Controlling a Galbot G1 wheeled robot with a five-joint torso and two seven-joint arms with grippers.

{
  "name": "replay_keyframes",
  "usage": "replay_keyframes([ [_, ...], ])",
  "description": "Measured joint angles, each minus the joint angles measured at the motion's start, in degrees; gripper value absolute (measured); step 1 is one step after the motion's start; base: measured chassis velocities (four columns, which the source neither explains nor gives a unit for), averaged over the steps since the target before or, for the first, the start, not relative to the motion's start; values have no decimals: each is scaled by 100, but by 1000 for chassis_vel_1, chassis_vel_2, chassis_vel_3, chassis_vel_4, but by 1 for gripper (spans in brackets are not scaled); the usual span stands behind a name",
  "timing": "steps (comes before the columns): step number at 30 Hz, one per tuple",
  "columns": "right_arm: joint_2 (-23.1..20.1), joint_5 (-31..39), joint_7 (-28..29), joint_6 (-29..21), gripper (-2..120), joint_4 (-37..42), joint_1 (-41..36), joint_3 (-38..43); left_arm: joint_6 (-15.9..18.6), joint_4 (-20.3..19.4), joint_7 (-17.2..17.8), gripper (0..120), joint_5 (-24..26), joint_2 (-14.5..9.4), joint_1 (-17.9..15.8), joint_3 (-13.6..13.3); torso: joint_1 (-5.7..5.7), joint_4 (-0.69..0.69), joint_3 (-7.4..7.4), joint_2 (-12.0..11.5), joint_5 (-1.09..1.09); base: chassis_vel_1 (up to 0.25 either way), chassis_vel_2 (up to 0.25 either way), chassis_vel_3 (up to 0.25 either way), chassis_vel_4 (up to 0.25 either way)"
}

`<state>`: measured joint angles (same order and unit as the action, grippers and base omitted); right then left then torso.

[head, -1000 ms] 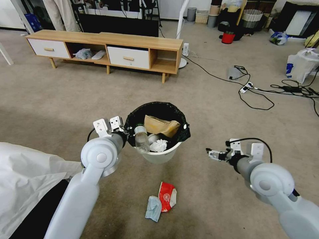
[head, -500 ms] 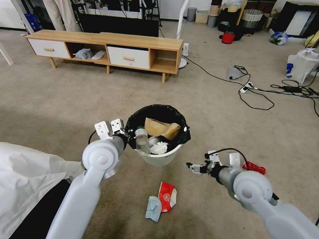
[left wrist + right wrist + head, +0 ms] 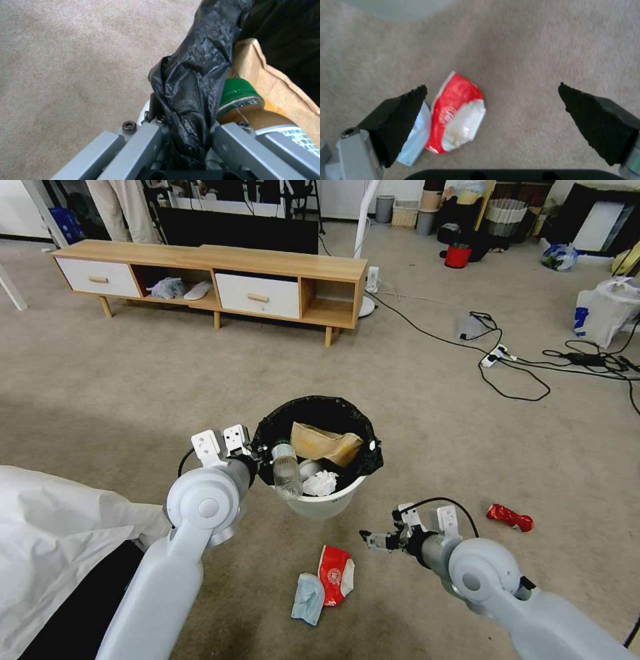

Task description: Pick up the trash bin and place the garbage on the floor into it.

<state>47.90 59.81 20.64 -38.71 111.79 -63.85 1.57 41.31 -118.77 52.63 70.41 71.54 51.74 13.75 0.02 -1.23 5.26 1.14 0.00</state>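
**Bin held at its rim, open gripper above the floor litter**

While the trash bin point(image 3: 320, 493) is gripped at its near-left rim by the left gripper point(image 3: 257, 450), the right gripper point(image 3: 371, 541) is held low over the carpet with its jaws spread wide and nothing between them. In the left wrist view the fingers point(image 3: 140, 147) are seen closed on the black bag point(image 3: 190, 82) folded over the rim. Inside the bin a brown paper bag point(image 3: 323, 441), a green-capped bottle point(image 3: 285, 468) leaning against the rim, and a crumpled white tissue point(image 3: 319, 483) are seen.

On the carpet in front of the bin a red-white packet point(image 3: 335, 575) lies touching a light blue mask point(image 3: 307, 597); in the right wrist view the packet point(image 3: 458, 112) is framed between the open black pads point(image 3: 403, 112), closer to one of them, with the mask point(image 3: 416, 135) partly hidden behind that pad. A red wrapper point(image 3: 509, 517) lies well apart, to the right. Nothing is seen between gripper and packet.

Farther off, a wooden TV cabinet point(image 3: 213, 280), trailing black cables point(image 3: 513, 367) and a white plastic shopping bag point(image 3: 603, 310) are found.
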Motion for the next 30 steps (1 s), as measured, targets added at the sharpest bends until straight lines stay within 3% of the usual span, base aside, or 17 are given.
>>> replay_keyframes([
  [30,698,-246,99,111,100,-990,610,-847,-1,-65,-21,2,-43,2,97,75,0,0,0,0,-1,0,0,0,0],
])
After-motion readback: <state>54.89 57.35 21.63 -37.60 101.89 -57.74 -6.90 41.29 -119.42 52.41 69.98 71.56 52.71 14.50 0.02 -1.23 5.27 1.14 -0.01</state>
